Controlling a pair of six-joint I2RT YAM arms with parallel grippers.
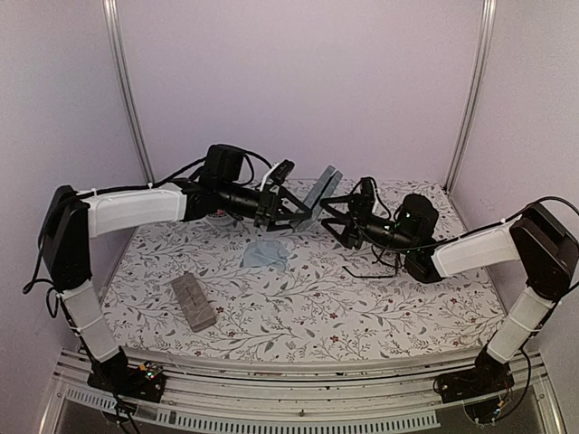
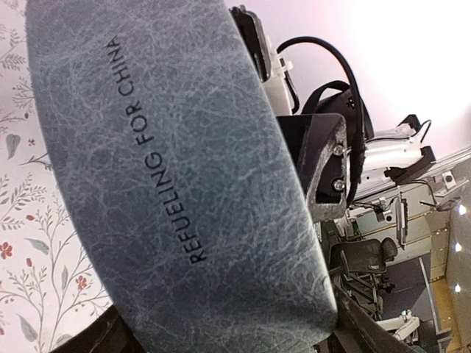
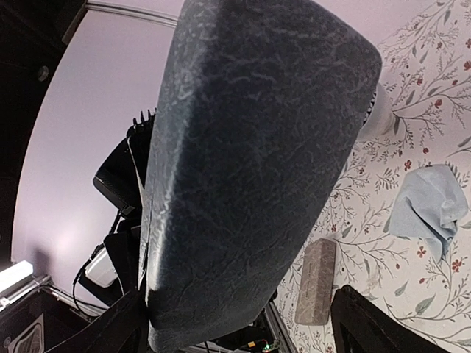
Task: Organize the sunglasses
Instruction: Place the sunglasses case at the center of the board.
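Observation:
A blue-grey case (image 1: 321,187) printed "REFUELING FOR CHINA" (image 2: 176,147) hangs tilted in the air above the back of the table. My left gripper (image 1: 301,215) is shut on its lower end, with a finger on each side (image 2: 235,340). My right gripper (image 1: 334,215) faces it from the right with its jaws spread around the case (image 3: 243,162). Its right finger (image 3: 383,323) stands apart from the case. A thin black wire pair of sunglasses (image 1: 369,268) lies on the table, partly under the right arm. The other pair is not visible.
A light blue cloth (image 1: 265,255) lies crumpled on the floral table below the grippers and also shows in the right wrist view (image 3: 427,206). A tan-grey case (image 1: 193,300) lies shut at the front left, seen again in the right wrist view (image 3: 316,283).

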